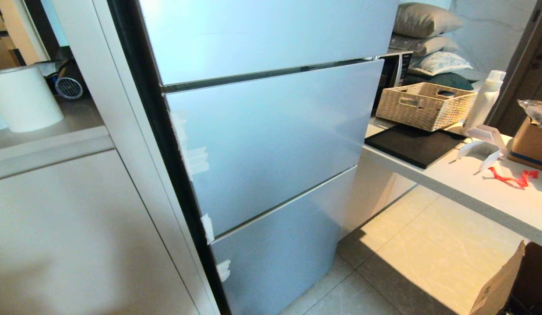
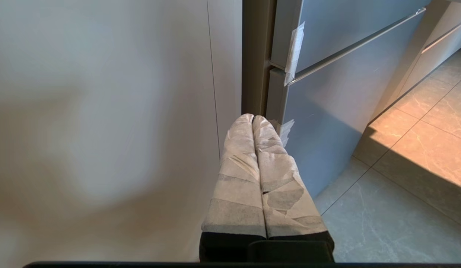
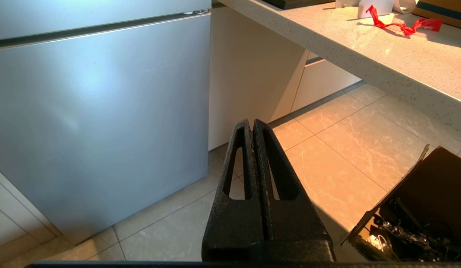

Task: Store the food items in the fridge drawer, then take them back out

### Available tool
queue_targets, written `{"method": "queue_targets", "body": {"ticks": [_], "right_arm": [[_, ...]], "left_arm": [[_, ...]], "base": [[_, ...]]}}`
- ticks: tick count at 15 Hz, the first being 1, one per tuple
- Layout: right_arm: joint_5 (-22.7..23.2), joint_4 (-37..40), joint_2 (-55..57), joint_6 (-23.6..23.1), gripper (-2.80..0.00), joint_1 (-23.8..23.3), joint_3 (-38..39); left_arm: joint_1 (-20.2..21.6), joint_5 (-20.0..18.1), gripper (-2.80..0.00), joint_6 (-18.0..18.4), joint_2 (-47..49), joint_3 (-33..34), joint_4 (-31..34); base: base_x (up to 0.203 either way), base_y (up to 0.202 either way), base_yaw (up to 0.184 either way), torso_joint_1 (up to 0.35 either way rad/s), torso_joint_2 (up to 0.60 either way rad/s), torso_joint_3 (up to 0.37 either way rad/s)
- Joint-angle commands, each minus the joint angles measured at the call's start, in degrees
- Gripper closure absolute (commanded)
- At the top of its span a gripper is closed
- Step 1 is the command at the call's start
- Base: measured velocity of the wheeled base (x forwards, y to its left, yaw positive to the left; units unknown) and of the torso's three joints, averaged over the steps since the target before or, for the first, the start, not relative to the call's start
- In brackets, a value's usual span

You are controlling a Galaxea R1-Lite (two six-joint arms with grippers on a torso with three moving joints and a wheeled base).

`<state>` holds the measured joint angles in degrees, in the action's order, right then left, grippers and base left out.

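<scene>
**Spotter:** Three grey-blue fridge door panels point(image 1: 271, 144) fill the middle of your head view, stacked one over another, all shut flush. Small strips of white tape point(image 1: 207, 227) sit along their left edge.

**Operator:** And the fridge drawer? The fruits?

**Spotter:** You cannot see either in any view; the panels are closed, so where they lie cannot be told.

**Operator:** What's around the fridge?

**Spotter:** At the left of the frame you have a pale cabinet front point(image 1: 69, 227), and above it, upper left, a white cylinder point(image 1: 23, 98) on a ledge. On the right a light countertop point(image 1: 481, 192) runs toward the lower right, over beige floor tiles point(image 1: 411, 249). On it, from bigger to smaller: a wicker basket point(image 1: 424, 105), a black mat point(image 1: 411, 144) just in front of the basket, a white bottle point(image 1: 483, 100), and a scrap of red ribbon point(image 1: 514, 178). A cardboard box flap point(image 1: 501, 284) shows in the lower right corner.

**Operator:** My grippers?

**Spotter:** Neither arm shows in your head view. In the left wrist view the left gripper point(image 2: 253, 118), fingers wrapped in white tape, is clenched with nothing between them, its tips showing against the fridge's left edge. In the right wrist view the right gripper point(image 3: 251, 122), black, is likewise pressed together and empty, above the tiles by the bottom panel's right corner.
</scene>
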<state>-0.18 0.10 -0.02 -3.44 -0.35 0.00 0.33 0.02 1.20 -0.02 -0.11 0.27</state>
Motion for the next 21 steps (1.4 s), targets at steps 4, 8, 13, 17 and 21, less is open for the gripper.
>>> {"method": "queue_targets", "body": {"ticks": [4,8,13,17,21], "right_arm": [[0.0,0.0,0.1,0.0,0.00,0.0,0.0],[0.0,0.0,0.1,0.0,0.00,0.0,0.0],[0.0,0.1,0.1,0.0,0.00,0.0,0.0],[0.0,0.0,0.1,0.0,0.00,0.0,0.0],[0.0,0.1,0.1,0.0,0.00,0.0,0.0]], "left_arm": [[0.0,0.1,0.00,-0.8,0.0,-2.2,-0.9],[-0.9,-3.3,0.00,-9.5,11.7,-17.0,-1.3],[-9.3,-9.0,0.00,-34.9,38.7,-27.4,-7.9],[-12.1,-10.0,0.00,-42.2,60.6,-29.9,-23.2],[-12.7,-8.7,0.00,-49.2,74.0,-33.1,-36.5]], "base": [[0.000,0.000,0.000,0.000,0.00,0.000],[0.000,0.000,0.000,0.000,0.00,0.000],[0.000,0.000,0.000,0.000,0.00,0.000],[0.000,0.000,0.000,0.000,0.00,0.000],[0.000,0.000,0.000,0.000,0.00,0.000]]}}
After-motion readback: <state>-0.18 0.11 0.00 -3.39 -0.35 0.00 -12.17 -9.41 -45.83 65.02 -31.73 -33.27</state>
